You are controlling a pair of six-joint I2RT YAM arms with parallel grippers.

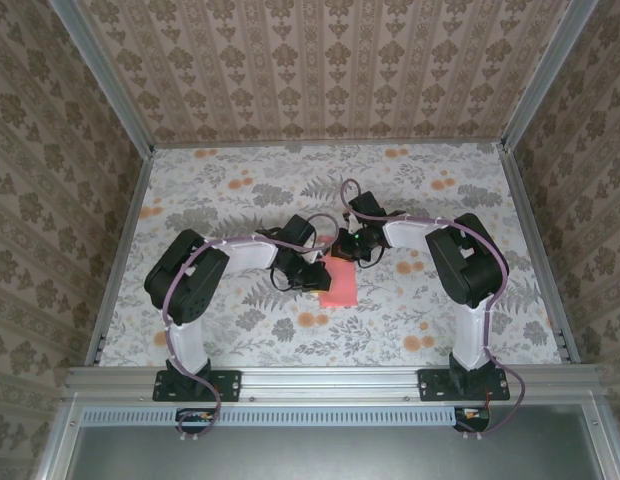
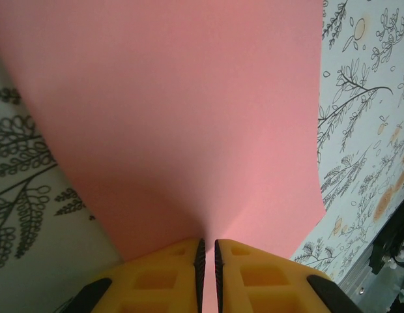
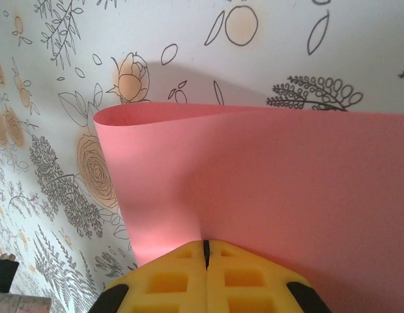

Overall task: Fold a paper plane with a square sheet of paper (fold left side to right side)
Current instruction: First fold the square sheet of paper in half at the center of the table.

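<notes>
Floral table (image 1: 240, 190) lies beneath the square sheet of paper (image 1: 339, 282); the left gripper (image 2: 207, 245) is part open and the right gripper (image 3: 206, 247) clamps tight onto its edge (it seemingly curls upward).

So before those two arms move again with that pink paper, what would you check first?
1. Left gripper pinching the square sheet of paper: no, its fingers are part open at the sheet's edge.
2. Right gripper pinching it: ok, shut on the paper.
3. Sheet bent over in a soft curve, not creased yet: ok, seen from the right wrist.
4. Edges lined up for the fold: cannot tell, the arms hide much of the sheet from above.
5. Paper free of tears: ok on the parts that show.
</notes>
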